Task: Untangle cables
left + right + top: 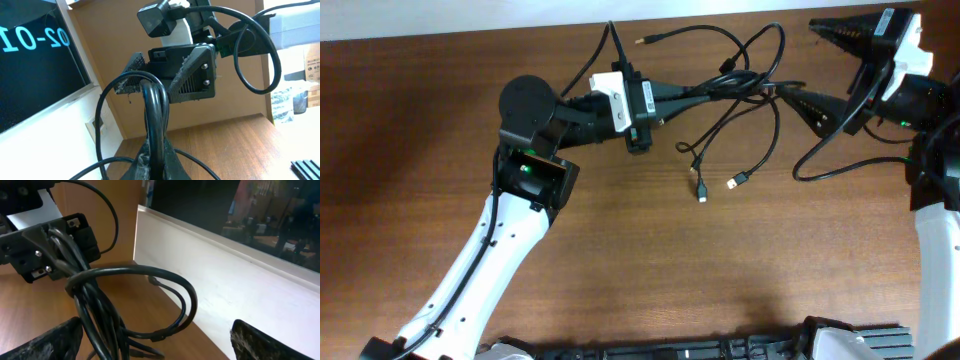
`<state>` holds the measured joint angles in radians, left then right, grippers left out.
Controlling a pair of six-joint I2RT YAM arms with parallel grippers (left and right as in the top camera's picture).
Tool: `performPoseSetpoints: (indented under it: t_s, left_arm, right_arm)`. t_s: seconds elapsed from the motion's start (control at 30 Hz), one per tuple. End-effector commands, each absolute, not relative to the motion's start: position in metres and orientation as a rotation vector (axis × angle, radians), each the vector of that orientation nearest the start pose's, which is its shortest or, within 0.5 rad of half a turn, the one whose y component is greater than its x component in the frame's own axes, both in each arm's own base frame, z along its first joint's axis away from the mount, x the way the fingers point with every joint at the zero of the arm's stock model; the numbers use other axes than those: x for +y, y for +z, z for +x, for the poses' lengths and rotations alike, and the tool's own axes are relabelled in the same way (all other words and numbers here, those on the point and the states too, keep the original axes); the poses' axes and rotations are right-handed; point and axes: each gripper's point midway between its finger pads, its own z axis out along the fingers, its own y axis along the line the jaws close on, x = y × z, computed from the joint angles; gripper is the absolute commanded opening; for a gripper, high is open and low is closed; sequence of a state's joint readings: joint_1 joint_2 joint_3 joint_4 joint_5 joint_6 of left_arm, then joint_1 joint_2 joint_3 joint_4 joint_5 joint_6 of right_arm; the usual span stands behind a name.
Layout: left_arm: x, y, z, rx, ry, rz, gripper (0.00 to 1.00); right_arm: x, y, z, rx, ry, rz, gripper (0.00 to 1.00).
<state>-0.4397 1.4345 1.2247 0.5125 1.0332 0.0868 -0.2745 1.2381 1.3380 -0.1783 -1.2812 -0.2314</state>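
Left pincer [752,88] is pressed together on the cables [95,307], its arm stretched rightward over the bench [720,280]. Right pincer [800,62] faces it, spread wide, the bundle just beside 1 finger. The bundle's long axis runs left-right between them. 2 plug ends trail toward the robot's side.

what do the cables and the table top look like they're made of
cables: soft plastic or rubber jacket, black with a slight sheen, judging by the smooth, kink-free loops. plug tip: pale, possibly metal, too small to be sure. table: reddish-brown wood or wood-look laminate with streaky grain and a smooth surface; which one is unclear.
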Motion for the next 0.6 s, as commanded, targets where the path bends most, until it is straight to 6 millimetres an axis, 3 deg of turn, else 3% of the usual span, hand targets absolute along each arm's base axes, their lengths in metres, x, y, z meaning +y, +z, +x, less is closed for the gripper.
performPoseSetpoints:
  t_s: [0.0, 0.03, 0.1, 0.13, 0.27, 0.4, 0.57]
  left_arm:
    - [-0.300, 0.444, 0.275, 0.825, -0.919, 1.217, 0.00]
    - [-0.300, 0.441, 0.280, 0.834, -0.889, 1.211, 0.00]
    - [-0.295, 0.434, 0.315, 0.970, -0.765, 1.093, 0.00]
    - [-0.295, 0.431, 0.317, 0.973, -0.742, 1.102, 0.00]
    - [-0.299, 0.429, 0.300, 0.918, -0.805, 1.175, 0.00]
    - [-0.300, 0.435, 0.285, 0.852, -0.858, 1.219, 0.00]
    - [-0.305, 0.436, 0.277, 0.827, -0.874, 1.235, 0.00]
  right_arm:
    - [0.079, 0.443, 0.326, 1.350, 0.653, -0.903, 0.93]
    - [0.084, 0.446, 0.319, 1.314, 0.679, -0.946, 0.93]
    - [0.093, 0.450, 0.299, 1.233, 0.750, -1.052, 0.93]
    - [0.094, 0.451, 0.298, 1.224, 0.750, -1.061, 0.93]
    - [0.084, 0.451, 0.319, 1.281, 0.648, -0.967, 0.93]
    - [0.057, 0.437, 0.354, 1.448, 0.502, -0.748, 0.93]
    - [0.065, 0.427, 0.353, 1.497, 0.554, -0.737, 0.93]
